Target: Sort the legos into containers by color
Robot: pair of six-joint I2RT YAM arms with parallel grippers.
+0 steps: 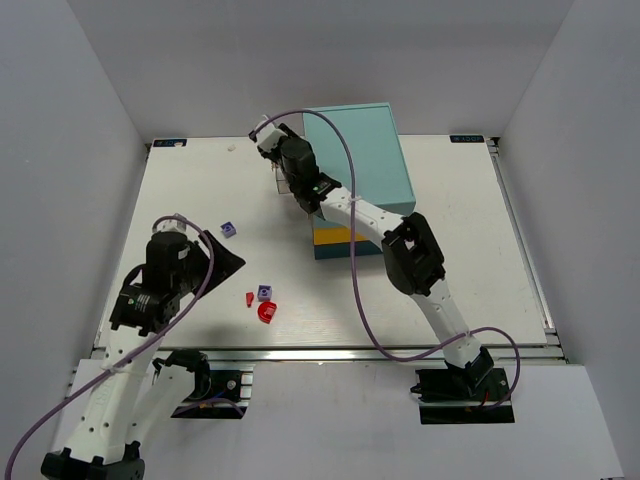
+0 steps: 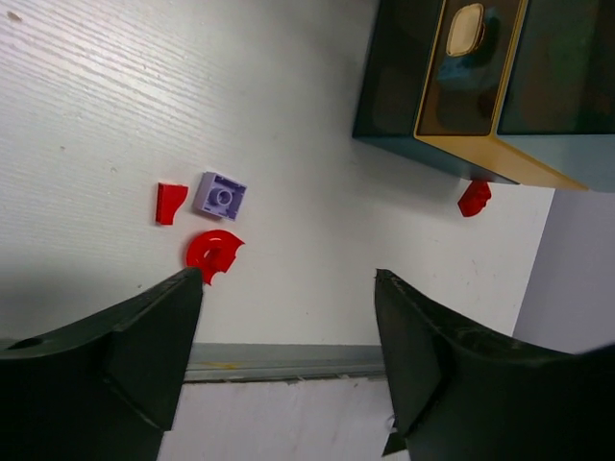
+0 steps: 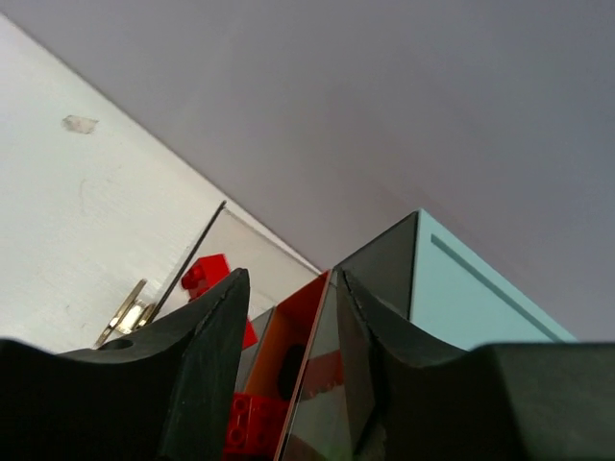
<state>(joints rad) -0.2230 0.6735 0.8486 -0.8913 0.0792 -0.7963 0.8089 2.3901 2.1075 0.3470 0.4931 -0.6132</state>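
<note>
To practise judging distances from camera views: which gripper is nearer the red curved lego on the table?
Left. The left gripper hangs well above the table, but nearer the red curved lego; the right gripper is far off, at the cabinet.

- The left arm (image 1: 150, 300) and the right arm (image 1: 415, 260) had white links joined by bulky black joint housings.
- A lilac cable (image 1: 355, 290) looped along the right arm; a matching one (image 1: 190, 290) ran down the left.
- Each arm stood on a black base plate (image 1: 465, 405) at the near edge of the tabletop (image 1: 480, 240).
- A small green mark showed on one black housing of each arm.
- The left fingers (image 2: 144, 355) and the right fingers (image 3: 202, 355) were matte black, broad and wedge-shaped, tapering towards the tips.
</note>
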